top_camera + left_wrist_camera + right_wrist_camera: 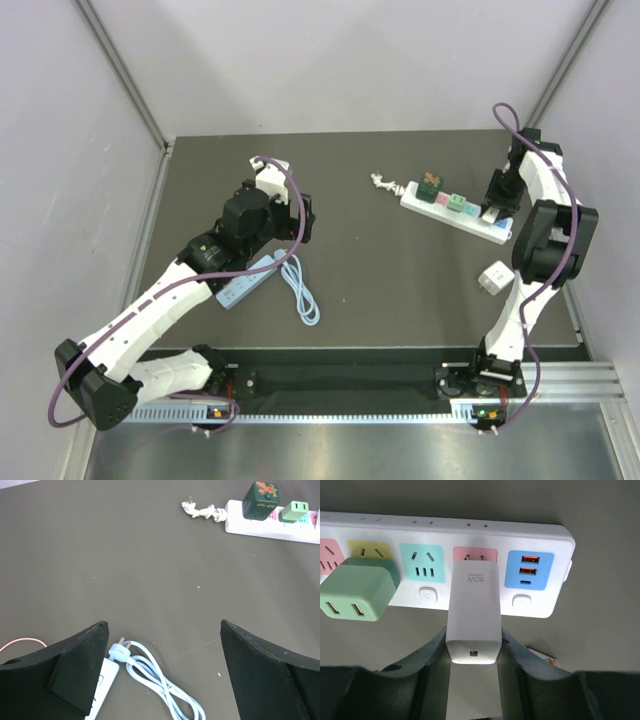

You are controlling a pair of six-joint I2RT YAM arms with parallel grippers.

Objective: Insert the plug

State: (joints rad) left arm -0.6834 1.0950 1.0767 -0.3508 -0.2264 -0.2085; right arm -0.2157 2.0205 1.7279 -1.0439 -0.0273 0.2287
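My right gripper point(473, 642) is shut on a white 80W charger point(473, 605). The charger's prongs sit at the pink socket point(475, 556) of the white power strip point(540, 540), and a short length of them shows. In the top view this gripper point(492, 212) is over the strip's right end point(455, 210). My left gripper point(300, 218) is open and empty above the table's left middle. In its wrist view the black fingers point(75, 670) stand wide apart over a light blue plug point(120, 651).
A dark green adapter point(430, 183) and a light green adapter point(357, 592) are plugged into the strip. A white cube charger point(494, 279) lies near the right edge. A light blue strip point(248, 280) with coiled cable point(302, 292) lies on the left. A white cord bundle point(202, 512) trails from the strip.
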